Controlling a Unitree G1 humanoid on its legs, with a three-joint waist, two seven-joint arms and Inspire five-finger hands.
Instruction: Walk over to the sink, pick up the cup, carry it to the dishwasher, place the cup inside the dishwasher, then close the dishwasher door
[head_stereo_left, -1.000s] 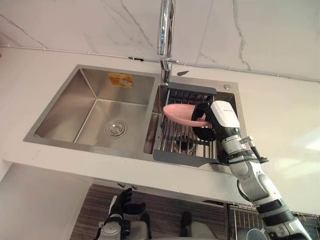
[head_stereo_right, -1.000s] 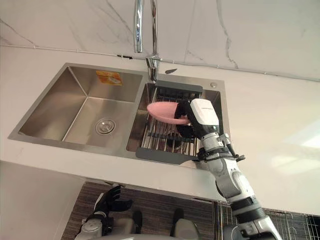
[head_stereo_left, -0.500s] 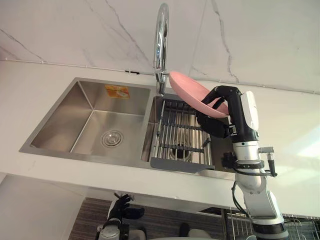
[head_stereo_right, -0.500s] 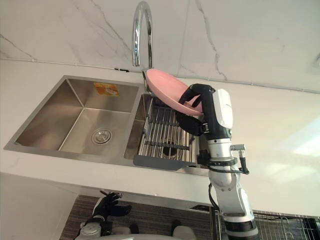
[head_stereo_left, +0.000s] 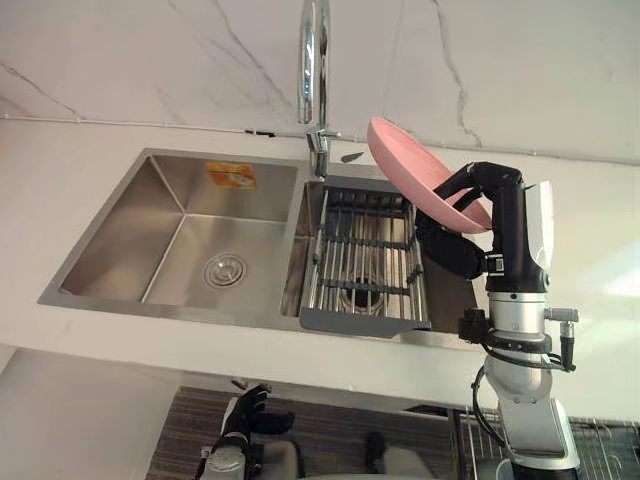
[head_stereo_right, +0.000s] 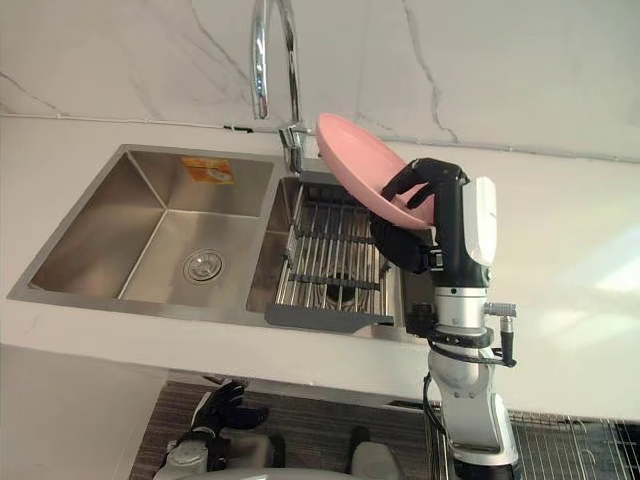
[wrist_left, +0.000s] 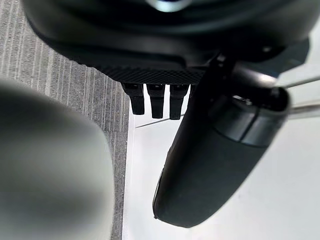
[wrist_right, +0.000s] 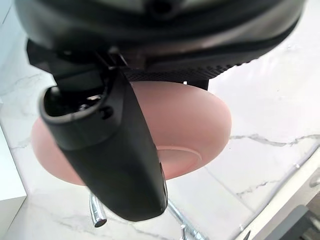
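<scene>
Left eye view: the right hand (head_stereo_left: 452, 248) was clamped on a pink shallow round dish (head_stereo_left: 410, 165). No cup was visible, so the dish looked like the task's item. The fingers (head_stereo_left: 468, 182) curled over its near rim. The dish was in the air and tilted, above the right side of the grey wire drain rack (head_stereo_left: 365, 255) in the right basin of the stainless double sink (head_stereo_left: 130, 210). Its far rim was near the chrome gooseneck tap (head_stereo_left: 315, 60); I could not tell if they touched. The left hand (head_stereo_left: 245, 418) hung low under the white counter (head_stereo_left: 580, 230), well apart from the dish.

Right eye view: the dish's long axis ran from the tap-side rim down to the hand, with the free end pointing up and away from the wrist. A wire grid (head_stereo_right: 575, 440) showed at lower right below the counter, probably the dishwasher basket. If so, the carry goes right and down, on the right arm's own side.

Left wrist view: the fingers (wrist_left: 156, 100) were straight and relaxed, holding nothing.

Right wrist view: the thumb (wrist_right: 112, 155) lay across the dish, pinching it.
</scene>
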